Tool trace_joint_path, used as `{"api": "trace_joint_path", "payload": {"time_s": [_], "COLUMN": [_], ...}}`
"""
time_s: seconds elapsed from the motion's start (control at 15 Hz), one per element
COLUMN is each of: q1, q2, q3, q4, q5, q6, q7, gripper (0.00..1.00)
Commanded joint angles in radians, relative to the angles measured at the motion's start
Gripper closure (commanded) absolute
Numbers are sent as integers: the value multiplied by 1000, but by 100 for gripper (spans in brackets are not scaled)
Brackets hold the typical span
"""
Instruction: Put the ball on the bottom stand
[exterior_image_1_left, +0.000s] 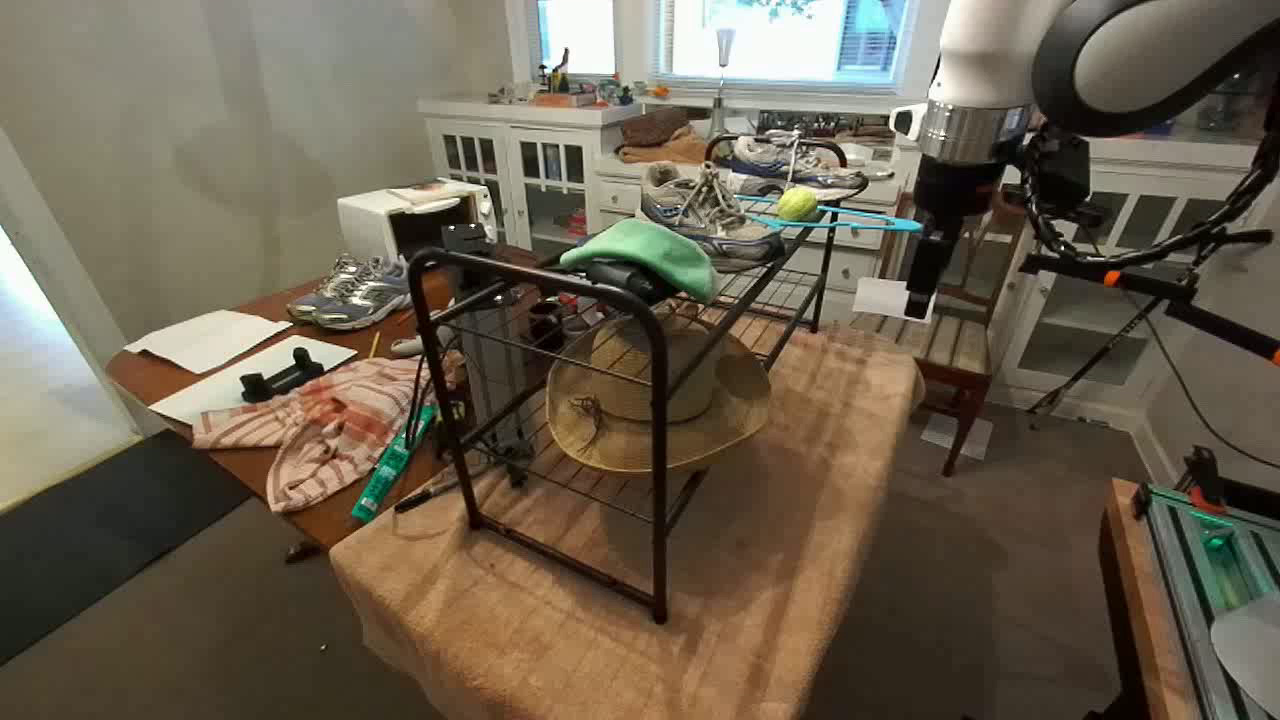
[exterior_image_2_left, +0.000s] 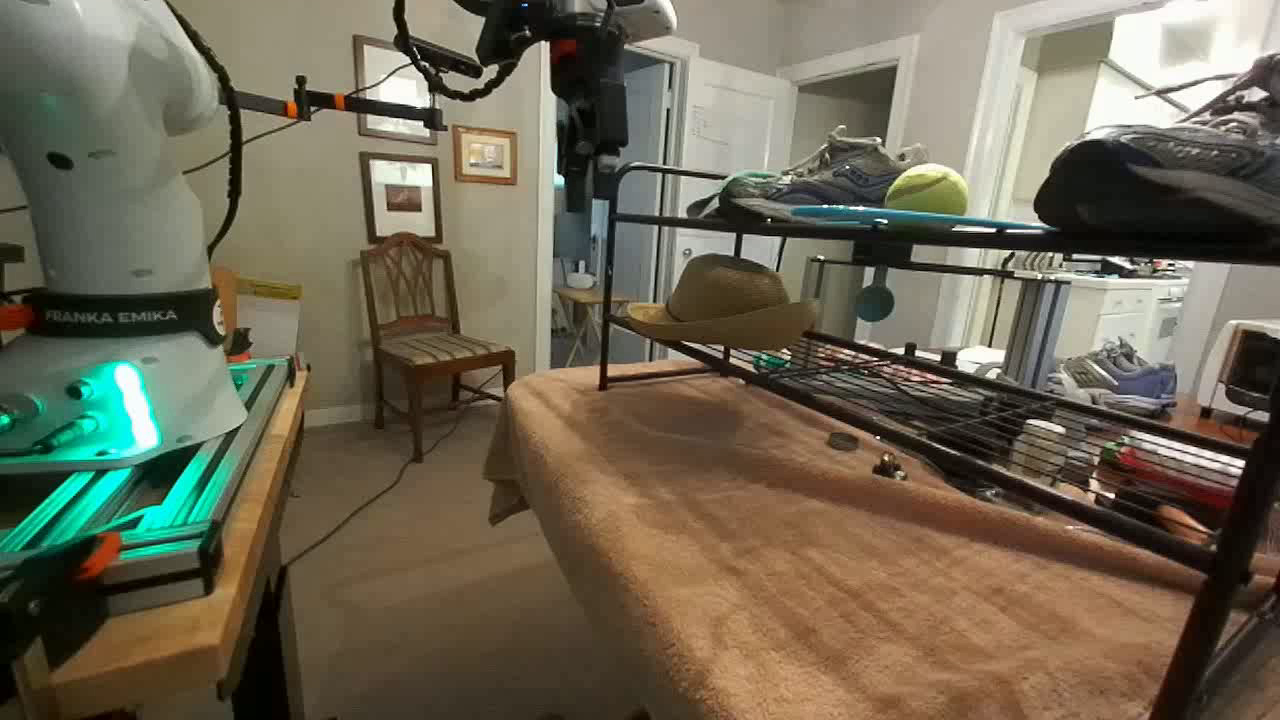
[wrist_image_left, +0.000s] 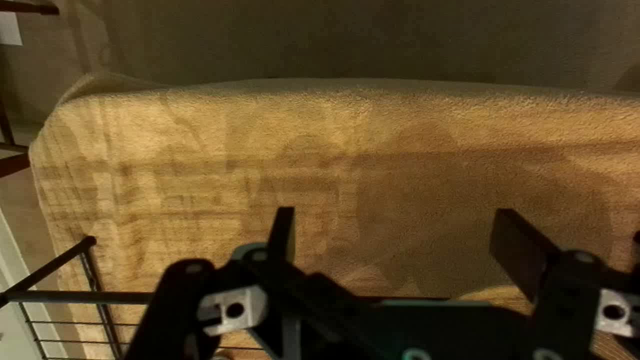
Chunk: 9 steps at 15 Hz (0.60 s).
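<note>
The yellow-green ball (exterior_image_1_left: 798, 205) rests on the top shelf of a dark metal rack, against a blue hanger (exterior_image_1_left: 870, 217) and near grey shoes; the ball also shows in an exterior view (exterior_image_2_left: 927, 190). The rack's lower shelf (exterior_image_2_left: 1090, 514) is the bottom stand; a straw hat (exterior_image_2_left: 730, 295) sits at one end of it. My gripper (exterior_image_1_left: 917, 305) hangs beside the rack, apart from the ball, and also shows in an exterior view (exterior_image_2_left: 590, 185). In the wrist view the gripper (wrist_image_left: 395, 215) is open with nothing between its fingers, above the towel-covered table. The ball is out of the wrist view.
Grey shoes (exterior_image_1_left: 705, 215) and a green cap (exterior_image_1_left: 635, 250) lie on the top shelf. The hanger sticks out past the rack's edge. The rack stands on a table with a brown towel (exterior_image_2_left: 800, 560). A wooden chair (exterior_image_2_left: 430, 340) stands beyond the table.
</note>
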<state>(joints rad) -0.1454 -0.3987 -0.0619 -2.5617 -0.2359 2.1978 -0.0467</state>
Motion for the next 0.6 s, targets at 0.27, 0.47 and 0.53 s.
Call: {"api": "trace_joint_path", "payload": {"time_s": [0.27,0.47,0.53], "q1": [8,3,-1], "q2": [0,7,1], "q3": [-7,-8,-11], "q4": [1,28,41], "q5": [-3,12,17], "q6": [-3,-13,-14], "q7": [3,29,41], "gripper": [0,0,0]}}
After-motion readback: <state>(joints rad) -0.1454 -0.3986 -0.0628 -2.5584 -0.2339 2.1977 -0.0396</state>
